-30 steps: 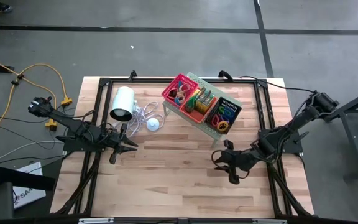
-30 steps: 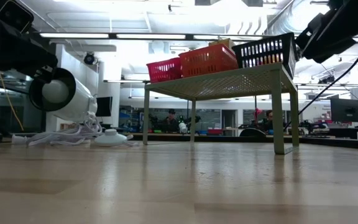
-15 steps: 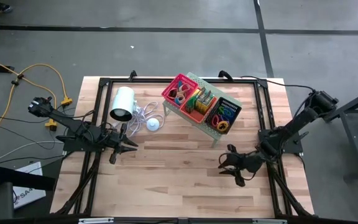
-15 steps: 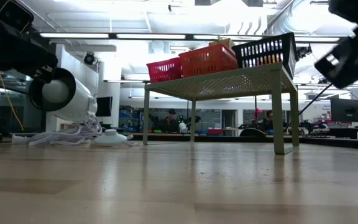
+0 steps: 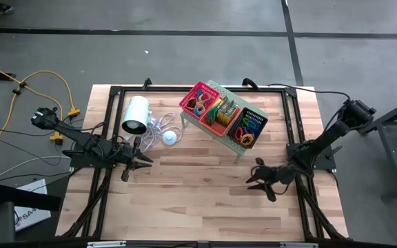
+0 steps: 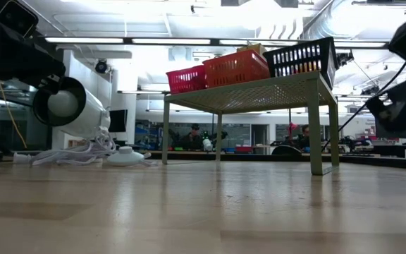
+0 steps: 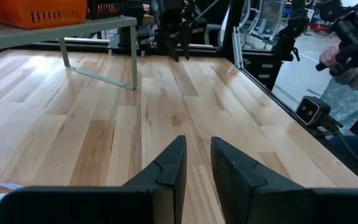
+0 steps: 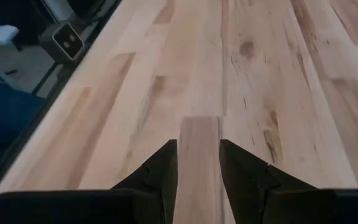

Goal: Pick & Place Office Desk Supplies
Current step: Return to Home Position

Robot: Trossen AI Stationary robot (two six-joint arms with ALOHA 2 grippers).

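Entry: I count three mesh baskets side by side on top of the shelf (image 6: 259, 92): pink basket (image 5: 198, 102), orange basket (image 5: 217, 114), black basket (image 5: 247, 127), each with small supplies inside. Right gripper (image 5: 254, 182) sits in front of the shelf, off its black-basket end; fingers narrowly parted, nothing held. Left gripper (image 5: 145, 162) waits beyond the shelf's pink-basket end, near the white cylinder (image 5: 135, 115); I see it slightly parted, empty.

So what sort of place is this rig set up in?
Probably a robotics lab or workshop: a bare concrete floor with taped lines around the table, exposed ducts and strip lights overhead, and a person at cluttered benches in the background.
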